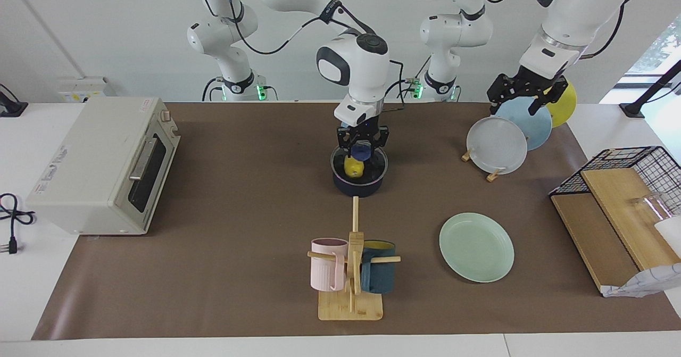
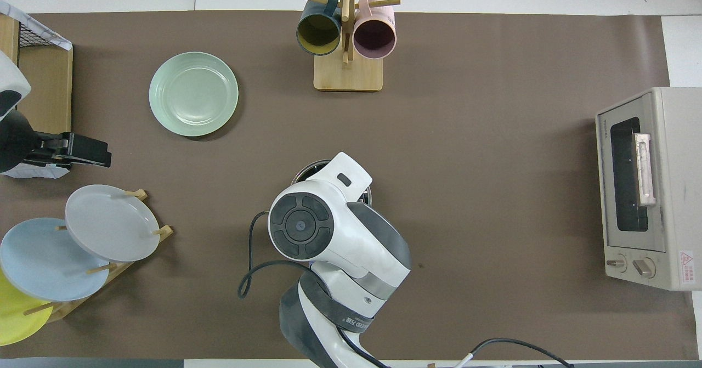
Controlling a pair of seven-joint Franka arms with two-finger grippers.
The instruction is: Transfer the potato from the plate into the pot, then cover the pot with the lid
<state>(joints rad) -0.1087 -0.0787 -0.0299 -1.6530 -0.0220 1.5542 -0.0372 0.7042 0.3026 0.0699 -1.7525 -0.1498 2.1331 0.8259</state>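
Observation:
The dark navy pot (image 1: 357,188) stands mid-table, nearer to the robots than the mug tree. The yellow potato (image 1: 353,168) lies inside it and shows through the clear glass lid (image 1: 379,161). The lid sits level at the pot's rim. My right gripper (image 1: 362,148) is straight above it, shut on the lid's blue knob. In the overhead view the right arm hides all but a bit of the pot's rim (image 2: 306,170). The pot's handle is hidden. The mint-green plate (image 1: 476,247) (image 2: 193,94) lies bare. My left gripper (image 1: 525,100) waits open in the air over the plate rack.
A rack with grey, light blue and yellow plates (image 1: 496,145) stands toward the left arm's end. A mug tree (image 1: 351,264) holds a pink and a teal mug. A toaster oven (image 1: 101,165) is at the right arm's end. A wire basket with boards (image 1: 628,187) is beside the mint plate.

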